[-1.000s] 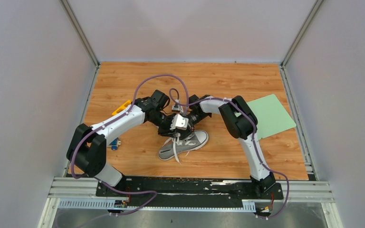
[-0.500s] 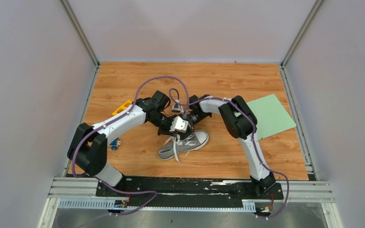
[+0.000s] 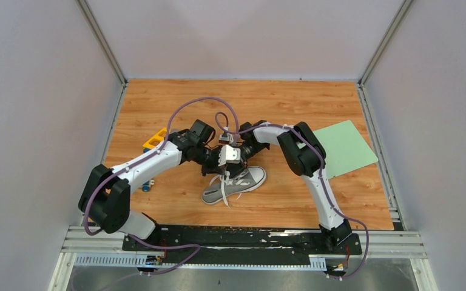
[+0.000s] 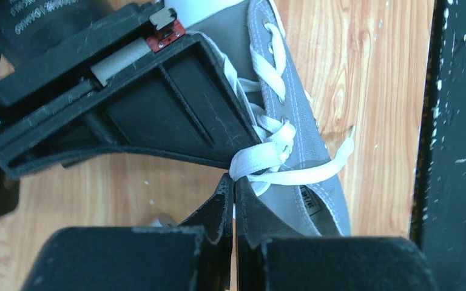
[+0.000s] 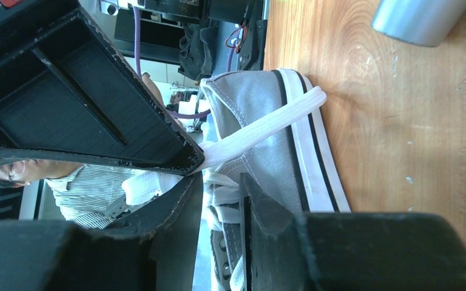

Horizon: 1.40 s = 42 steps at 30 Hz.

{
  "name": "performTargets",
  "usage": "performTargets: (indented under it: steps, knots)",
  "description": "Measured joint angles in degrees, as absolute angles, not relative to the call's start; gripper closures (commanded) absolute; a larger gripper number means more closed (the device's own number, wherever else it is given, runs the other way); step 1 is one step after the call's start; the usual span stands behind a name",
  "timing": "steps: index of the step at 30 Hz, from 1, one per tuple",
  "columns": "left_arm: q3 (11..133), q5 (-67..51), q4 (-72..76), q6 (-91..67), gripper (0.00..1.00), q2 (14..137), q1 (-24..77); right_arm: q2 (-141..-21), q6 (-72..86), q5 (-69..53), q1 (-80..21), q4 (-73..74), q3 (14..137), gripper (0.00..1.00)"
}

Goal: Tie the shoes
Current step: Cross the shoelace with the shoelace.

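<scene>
Looking down from above, the shoe (image 3: 236, 183) lies near the middle of the tabletop (image 3: 176, 103), heel aimed toward the left arm's base and toe away from it, with white lace ends straggling off its near side. Both arms bend in over it. The left hand (image 3: 220, 168) and right hand (image 3: 232, 168) crowd together right above the lacing, so tightly that from up there I can't make out what either one has hold of. The left wrist camera clears up its own side: the two fingers (image 4: 215, 212) are pressed flat together, and a loop of lace (image 4: 261, 154) comes out right at their tips beside the shoe's upper eyelets, so that hand is clamped on the lace. The same view shows one broad black finger of the right hand lying across the shoe, its tip touching that same bunch of lace. The right wrist camera gives what the other two don't: its own fingers (image 5: 255, 206) stand apart with a narrow gap, and bunched lace lies in that gap. Just beside them, the tip of the left hand pinches a flat strand that runs taut across the grey canvas to the white sole edge. A green mat (image 3: 343, 147) lies well to the right of the shoe. A yellow thing (image 3: 153, 139) sits left of the shoe, beyond the left arm.
</scene>
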<state>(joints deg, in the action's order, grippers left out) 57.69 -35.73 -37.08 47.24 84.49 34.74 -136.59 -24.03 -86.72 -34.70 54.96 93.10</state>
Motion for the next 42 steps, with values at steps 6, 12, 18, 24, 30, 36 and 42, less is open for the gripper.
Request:
performTargets:
  steps: [6,12,18,24,30,36,42]
  knots:
    - [54.26,-32.91,-32.53,35.53,1.0,82.02,35.22,-141.18,-28.12,-87.83,-34.7,62.39,98.7,0.68]
    - [54.13,-30.68,-31.4,28.69,1.0,82.0,35.59,-142.74,-32.21,-87.94,-34.63,68.45,101.01,0.64]
    - [54.17,-27.88,-31.11,25.63,1.0,81.93,36.53,-143.37,-38.41,-87.83,-34.61,73.87,102.17,0.62]
    - [54.17,-24.16,-30.83,24.91,1.0,82.19,36.86,-145.12,-48.01,-88.95,-34.63,83.07,104.64,0.61]
    - [54.17,-22.31,-30.89,22.76,1.0,81.95,37.15,-145.16,-51.57,-89.25,-34.68,85.93,104.64,0.64]
    - [54.5,-22.0,-31.05,19.05,1.0,81.97,37.15,-145.16,-52.18,-89.23,-35.0,86.37,104.66,0.67]
    - [55.99,-23.16,-31.99,16.4,1.0,81.97,37.15,-145.56,-51.72,-89.19,-35.0,86.37,105.32,0.7]
